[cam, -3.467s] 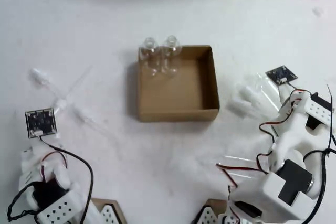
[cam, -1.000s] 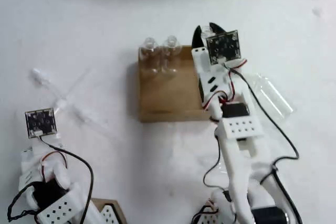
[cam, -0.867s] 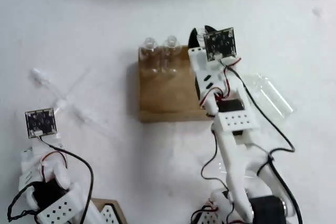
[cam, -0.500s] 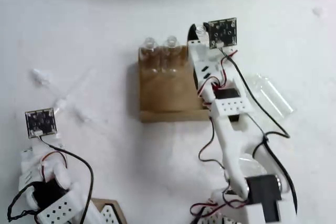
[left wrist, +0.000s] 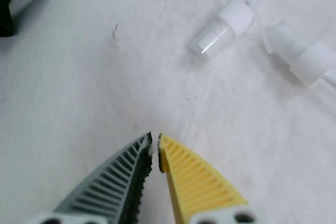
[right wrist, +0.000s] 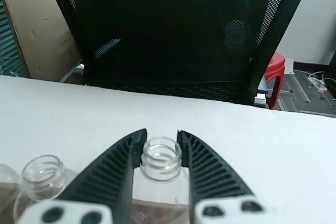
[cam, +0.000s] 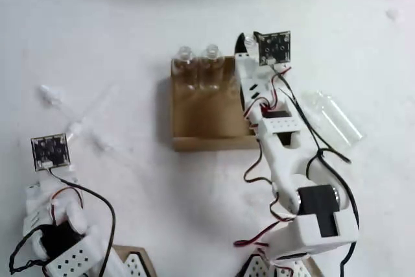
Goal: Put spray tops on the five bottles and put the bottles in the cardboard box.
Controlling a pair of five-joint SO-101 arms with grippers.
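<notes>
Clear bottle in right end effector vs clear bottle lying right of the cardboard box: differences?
The held clear bottle stands upright, neck clamped by the right end effector; the lying clear bottle rests on its side, untouched. Held one is at the cardboard box; the other, outside it. Both transparent.

Two upright bottles (cam: pixel 186 69) and the right arm (cam: pixel 280 150), its fingers (right wrist: pixel 113 171) gripping a third bottle (right wrist: pixel 161 157), are crowding the cardboard box's (cam: pixel 207 142) far side, while its near half is lying open and spray tops (cam: pixel 48 94) are littering the table (cam: pixel 117 24) on the left arm's side.

Clear capless bottles (cam: pixel 211 63) upright at cardboard box's (cam: pixel 214 142) far wall; one bottle (cam: pixel 334 118) flat outside.
</notes>
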